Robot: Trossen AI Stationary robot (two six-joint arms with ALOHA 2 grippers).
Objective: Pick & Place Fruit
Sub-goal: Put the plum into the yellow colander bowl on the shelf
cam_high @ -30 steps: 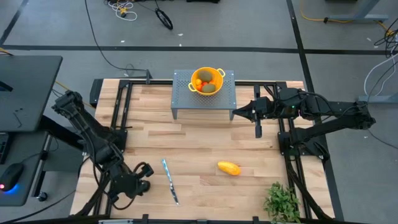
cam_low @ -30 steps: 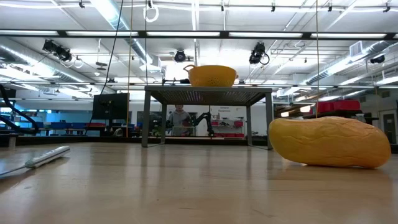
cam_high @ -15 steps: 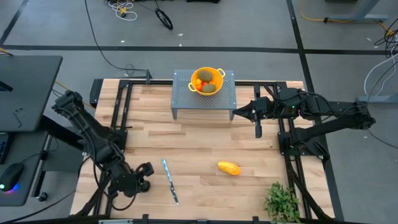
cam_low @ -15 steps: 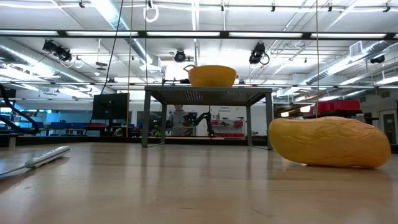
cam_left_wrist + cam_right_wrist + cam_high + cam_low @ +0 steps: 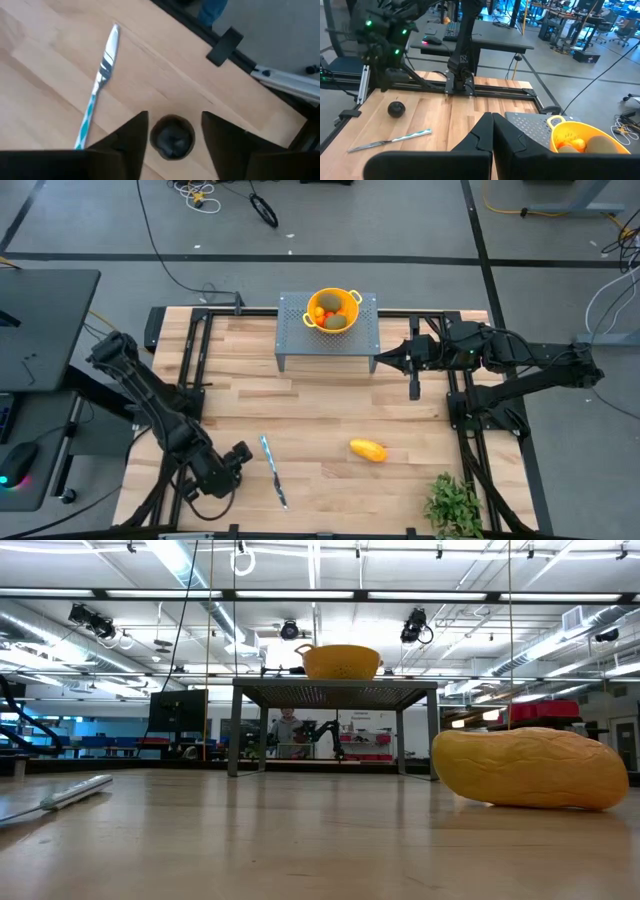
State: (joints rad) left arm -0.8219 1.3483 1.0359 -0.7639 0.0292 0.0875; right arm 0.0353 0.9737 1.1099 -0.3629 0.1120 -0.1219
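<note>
Only left wrist view shows dark fruit (image 5: pixel 172 137) between spread left claw (image 5: pixel 173 131), high view hides it.

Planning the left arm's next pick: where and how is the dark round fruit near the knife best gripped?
Grip the dark round fruit across its widest middle, coming straight down from above. It sits alone on the bare table, clear of the knife, and the left gripper is still well above it with fingers open.

Yellow colander (image 5: pixel 333 310), near-black round fruit (image 5: pixel 172 137)
</note>
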